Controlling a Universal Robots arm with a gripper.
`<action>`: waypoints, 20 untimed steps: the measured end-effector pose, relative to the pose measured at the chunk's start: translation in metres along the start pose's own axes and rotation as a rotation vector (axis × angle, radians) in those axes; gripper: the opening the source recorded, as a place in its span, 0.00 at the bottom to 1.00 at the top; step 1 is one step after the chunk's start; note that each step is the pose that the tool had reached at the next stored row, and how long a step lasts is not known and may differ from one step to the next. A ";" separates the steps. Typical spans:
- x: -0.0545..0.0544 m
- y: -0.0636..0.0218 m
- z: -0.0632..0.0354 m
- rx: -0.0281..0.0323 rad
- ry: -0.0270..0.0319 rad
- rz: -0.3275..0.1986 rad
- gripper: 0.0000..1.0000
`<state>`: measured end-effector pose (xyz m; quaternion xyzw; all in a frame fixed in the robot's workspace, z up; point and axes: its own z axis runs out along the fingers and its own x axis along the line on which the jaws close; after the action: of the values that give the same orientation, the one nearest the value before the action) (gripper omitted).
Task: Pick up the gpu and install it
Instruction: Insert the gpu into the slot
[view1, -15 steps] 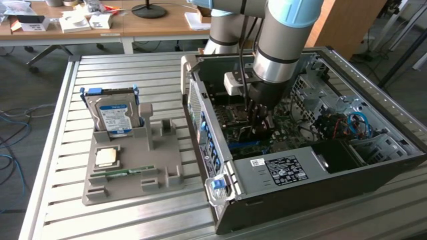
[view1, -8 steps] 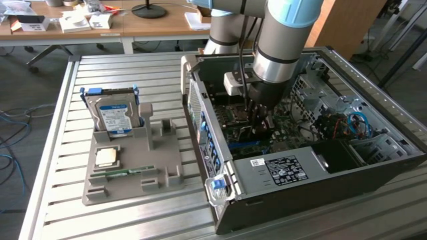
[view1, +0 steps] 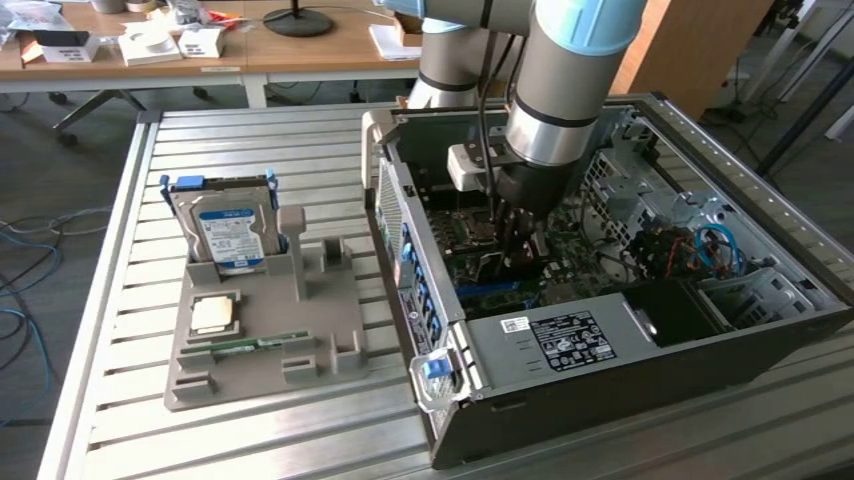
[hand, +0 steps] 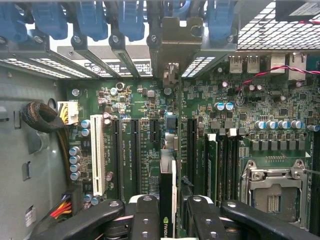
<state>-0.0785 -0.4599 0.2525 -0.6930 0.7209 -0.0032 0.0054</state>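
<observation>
Hand (hand: 167, 220) is clamped on the gpu (hand: 167, 200): in the wrist view the 2 black fingers (hand: 142, 217) press against either broad face of the card, which is seen edge-on, upright, with a logo visible on its near edge. The card stands over the green motherboard (hand: 225, 130), in line with the row of long expansion slots; its far end points toward a metal bracket at the case's rear wall. Whether its lower edge already touches a slot cannot be told.

In the exterior view the hand (view1: 514, 235) is down inside the open computer case (view1: 747, 330), with the arm (view1: 567, 90) descending nearly vertically from above. The case lies on its side on the slatted metal desk (view1: 240, 450), open face up.

Around the card in the wrist view: 1 white slot (hand: 98, 155) off to one side, black slots next to it, an empty CPU socket (hand: 272, 192) on the other side, blue latches (hand: 90, 20) along the rear bracket row.

On the exterior view's left, well apart from the case, a grey fixture tray (view1: 267, 360) sits on the desk. It holds a hard drive (view1: 230, 235) standing upright, a small square chip (view1: 214, 315), and a green memory stick (view1: 247, 347) standing on its long edge.
</observation>
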 end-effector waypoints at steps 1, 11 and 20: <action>0.000 0.0000 0.0000 0.0001 -0.0003 0.000 0.26; 0.000 0.0001 0.0000 0.0010 -0.0043 0.000 0.26; 0.000 0.0001 0.0000 0.0011 -0.0041 0.011 0.26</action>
<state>-0.0786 -0.4599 0.2524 -0.6892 0.7246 -0.0022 0.0073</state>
